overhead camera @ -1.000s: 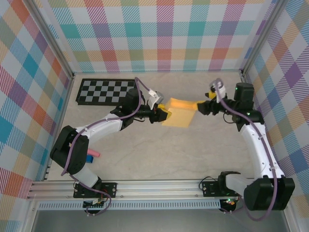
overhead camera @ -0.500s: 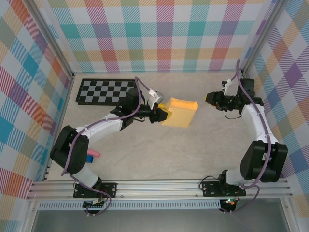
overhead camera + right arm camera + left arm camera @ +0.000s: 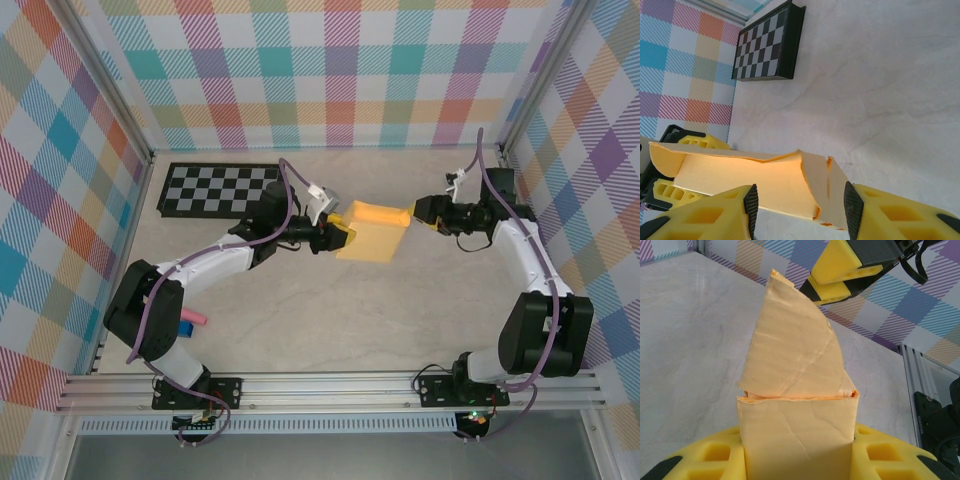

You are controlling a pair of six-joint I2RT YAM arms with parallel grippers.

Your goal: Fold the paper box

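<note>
The yellow-orange paper box [image 3: 372, 232] is held above the table near the middle, partly folded with one long flap raised. My left gripper [image 3: 343, 236] is shut on the box's left end; in the left wrist view the card [image 3: 796, 405] sits clamped between the yellow jaws. My right gripper [image 3: 413, 213] is open at the box's right end. In the right wrist view the box's end flap [image 3: 815, 187] lies between the two spread fingers [image 3: 751, 205], touching neither pad that I can see.
A black-and-white checkerboard panel [image 3: 222, 190] lies at the back left, also seen in the right wrist view as the checkerboard [image 3: 767, 45]. Small pink and blue pieces [image 3: 192, 322] lie near the left arm's base. Plaid walls enclose the table on three sides.
The right gripper pulled away from the box to the right, then came back to its right end with jaws open. The left gripper and box stayed put.
</note>
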